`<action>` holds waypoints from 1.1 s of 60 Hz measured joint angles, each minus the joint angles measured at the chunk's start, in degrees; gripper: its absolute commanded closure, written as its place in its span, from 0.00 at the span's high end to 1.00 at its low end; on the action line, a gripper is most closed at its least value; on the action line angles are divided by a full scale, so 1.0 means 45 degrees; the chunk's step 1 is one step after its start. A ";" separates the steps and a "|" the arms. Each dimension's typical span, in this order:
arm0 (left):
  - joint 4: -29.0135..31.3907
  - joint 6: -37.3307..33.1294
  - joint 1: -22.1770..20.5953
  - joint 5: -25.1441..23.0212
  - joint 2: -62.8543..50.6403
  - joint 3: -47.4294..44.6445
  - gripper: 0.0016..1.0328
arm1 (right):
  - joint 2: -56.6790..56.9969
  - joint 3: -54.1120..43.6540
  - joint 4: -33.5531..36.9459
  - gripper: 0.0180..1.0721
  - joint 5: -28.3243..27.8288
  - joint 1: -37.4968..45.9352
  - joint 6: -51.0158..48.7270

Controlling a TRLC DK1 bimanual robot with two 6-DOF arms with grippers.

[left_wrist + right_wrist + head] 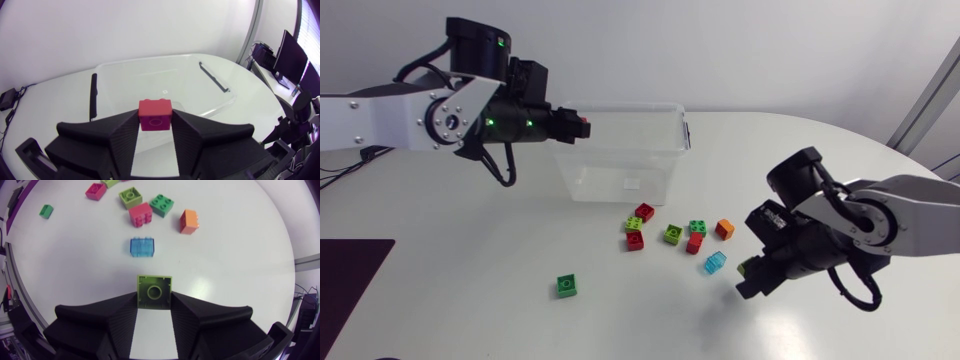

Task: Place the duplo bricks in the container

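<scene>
My left gripper [576, 122] is shut on a red brick [583, 124], held above the left rim of the clear plastic container [665, 160]. In the left wrist view the red brick [155, 115] sits between the fingers, with the empty container [200, 95] ahead and below. My right gripper [749, 277] is low over the table at the right, shut on a lime green brick [744, 267]. The right wrist view shows that lime brick [154, 290] touched by both fingers [117, 315]. A translucent blue brick [142, 247] lies just ahead of it.
Loose bricks lie in front of the container: red [644, 212], lime [672, 234], green [697, 228], orange [724, 229], blue [715, 263] and others. A lone green brick [567, 286] lies nearer the front. A dark mat [350, 290] covers the front left corner.
</scene>
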State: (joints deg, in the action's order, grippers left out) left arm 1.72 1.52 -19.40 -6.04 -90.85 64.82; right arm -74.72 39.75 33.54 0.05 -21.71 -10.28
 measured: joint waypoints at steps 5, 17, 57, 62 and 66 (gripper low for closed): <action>-0.0121 -0.0005 0.0024 0.0345 -0.0719 0.0228 0.51 | 0.0107 0.0661 0.0223 0.27 -0.0005 -0.0170 0.0044; -0.0277 -0.0005 0.0160 0.0515 -0.0879 0.0369 0.62 | 0.0097 0.2511 0.0520 0.26 0.0000 -0.0646 0.0282; 0.2856 -0.1447 0.0097 -0.0510 0.5663 -0.2710 0.62 | -0.3565 0.8660 -0.0457 0.26 0.0097 -0.1166 0.0767; 0.3351 -0.1889 -0.0083 -0.0661 0.5863 -0.3667 0.62 | -0.4133 0.9156 -0.0568 0.26 0.0097 -0.1258 0.0767; 0.3536 -0.2215 -0.0253 -0.0743 0.5979 -0.4342 0.62 | -0.4571 0.9583 -0.0617 0.27 0.0146 -0.1326 0.0767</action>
State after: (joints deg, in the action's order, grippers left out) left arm 17.63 -8.45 -20.53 -9.39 -63.94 45.28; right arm -95.29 82.87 30.76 0.71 -27.68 -6.83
